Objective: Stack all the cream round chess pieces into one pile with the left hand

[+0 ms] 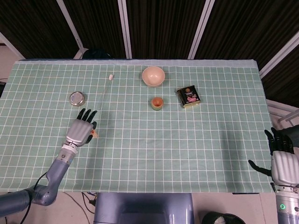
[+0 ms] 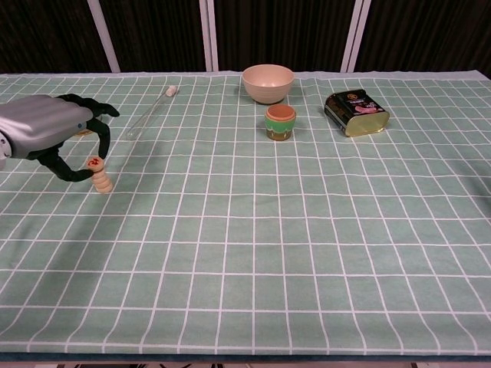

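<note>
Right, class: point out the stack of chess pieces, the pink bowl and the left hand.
stack of chess pieces point(image 2: 99, 175), chest view, on its top piece
pink bowl point(image 2: 268, 86), chest view, on its outer wall
left hand point(image 2: 46, 127), chest view, on its silver back

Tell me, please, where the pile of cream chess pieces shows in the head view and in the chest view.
Head view: the pile of cream chess pieces is at left centre, mostly hidden beside the left hand.
Chest view: far left, at the left hand's fingertips.
Shared landmark: the thin rod, just right of and beyond the pile.
</note>
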Motion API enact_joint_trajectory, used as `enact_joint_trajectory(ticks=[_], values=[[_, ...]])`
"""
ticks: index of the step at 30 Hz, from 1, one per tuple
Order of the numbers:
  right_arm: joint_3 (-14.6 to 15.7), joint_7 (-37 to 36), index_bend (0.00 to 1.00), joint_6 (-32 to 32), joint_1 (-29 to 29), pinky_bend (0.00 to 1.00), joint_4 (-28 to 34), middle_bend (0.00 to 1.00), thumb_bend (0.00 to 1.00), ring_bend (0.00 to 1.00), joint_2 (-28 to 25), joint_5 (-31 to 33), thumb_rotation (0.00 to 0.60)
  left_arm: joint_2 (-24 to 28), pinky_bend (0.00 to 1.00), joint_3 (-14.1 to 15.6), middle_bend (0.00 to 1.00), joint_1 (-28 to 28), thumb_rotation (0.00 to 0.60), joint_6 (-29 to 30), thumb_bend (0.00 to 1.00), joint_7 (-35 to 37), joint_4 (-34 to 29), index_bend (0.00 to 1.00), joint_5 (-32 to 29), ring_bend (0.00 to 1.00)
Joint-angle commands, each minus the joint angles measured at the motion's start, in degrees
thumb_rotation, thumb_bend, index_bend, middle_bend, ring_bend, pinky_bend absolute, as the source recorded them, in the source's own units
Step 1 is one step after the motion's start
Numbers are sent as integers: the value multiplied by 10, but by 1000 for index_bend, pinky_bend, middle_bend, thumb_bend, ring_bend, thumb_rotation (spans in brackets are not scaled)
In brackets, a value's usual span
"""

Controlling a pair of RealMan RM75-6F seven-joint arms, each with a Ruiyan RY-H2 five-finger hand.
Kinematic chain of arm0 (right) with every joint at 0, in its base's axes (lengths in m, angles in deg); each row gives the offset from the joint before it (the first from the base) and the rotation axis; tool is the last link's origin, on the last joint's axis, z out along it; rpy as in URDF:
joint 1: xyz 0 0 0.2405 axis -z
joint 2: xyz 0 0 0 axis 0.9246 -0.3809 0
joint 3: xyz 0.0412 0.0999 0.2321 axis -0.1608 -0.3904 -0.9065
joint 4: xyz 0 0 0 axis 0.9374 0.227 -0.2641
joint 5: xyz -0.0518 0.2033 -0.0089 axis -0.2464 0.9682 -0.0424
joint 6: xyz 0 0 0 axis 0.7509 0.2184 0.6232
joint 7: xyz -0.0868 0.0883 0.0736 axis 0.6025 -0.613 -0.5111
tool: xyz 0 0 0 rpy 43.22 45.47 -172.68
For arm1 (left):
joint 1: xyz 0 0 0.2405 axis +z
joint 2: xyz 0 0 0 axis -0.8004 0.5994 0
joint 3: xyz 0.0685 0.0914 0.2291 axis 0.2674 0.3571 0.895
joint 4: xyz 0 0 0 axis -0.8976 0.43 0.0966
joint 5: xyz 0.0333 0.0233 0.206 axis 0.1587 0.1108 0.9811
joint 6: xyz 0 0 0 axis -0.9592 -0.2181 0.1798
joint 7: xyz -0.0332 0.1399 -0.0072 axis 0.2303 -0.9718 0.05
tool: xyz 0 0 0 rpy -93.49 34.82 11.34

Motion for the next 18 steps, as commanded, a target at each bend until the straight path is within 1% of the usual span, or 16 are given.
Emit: enact_joint_trajectory(ticks=[1, 18], values=[[0, -1, 90, 0, 0, 0, 0, 14, 233, 1, 0, 1, 600, -1, 0, 1, 63, 0, 600, -1, 307, -1, 2, 467, -1, 0], [-1, 0, 89, 0, 0, 0, 0, 14, 232, 1, 0, 1, 600, -9, 0, 3, 63, 1, 600, 4, 307, -13, 13, 463, -3, 0]])
